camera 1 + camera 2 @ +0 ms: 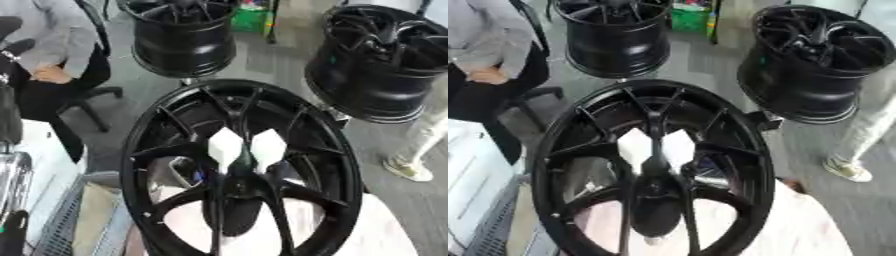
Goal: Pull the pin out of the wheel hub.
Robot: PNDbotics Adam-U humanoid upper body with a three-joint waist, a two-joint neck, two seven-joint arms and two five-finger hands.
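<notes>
- Wheel hub, large black spoked alloy point(241, 170), fills my view, lying face up over a white worktop point(385, 232).
- Pin: I cannot make it out.
- Neither hand shows, so fingers' state unknown.

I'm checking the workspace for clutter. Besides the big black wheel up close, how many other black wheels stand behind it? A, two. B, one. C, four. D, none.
A: behind the near wheel, a left rear wheel and a right rear wheel are held up off the floor, and no others show.
</notes>
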